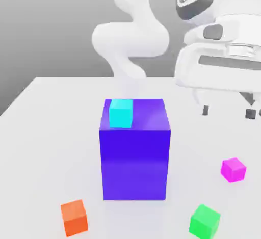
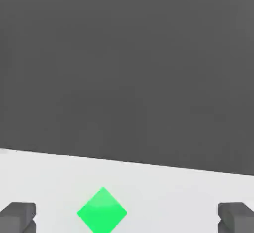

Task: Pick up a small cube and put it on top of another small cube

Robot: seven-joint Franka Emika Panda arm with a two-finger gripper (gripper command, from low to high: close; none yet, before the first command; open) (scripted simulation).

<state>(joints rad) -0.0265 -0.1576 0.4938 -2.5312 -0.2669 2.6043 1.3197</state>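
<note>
Pincer wide, up above the table. Pink cube and green cube both on the table (apart, not stacked). Cyan cube sits atop the blue block.

The Panda arm bends in pale curves at the centre of the exterior view, its hand over on that view's right — the gripper hangs fingers down, jaws wide apart, with nothing held between the dark fingertips

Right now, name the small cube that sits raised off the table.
The cyan cube, atop the big blue-purple block; the others rest on the table.
</note>
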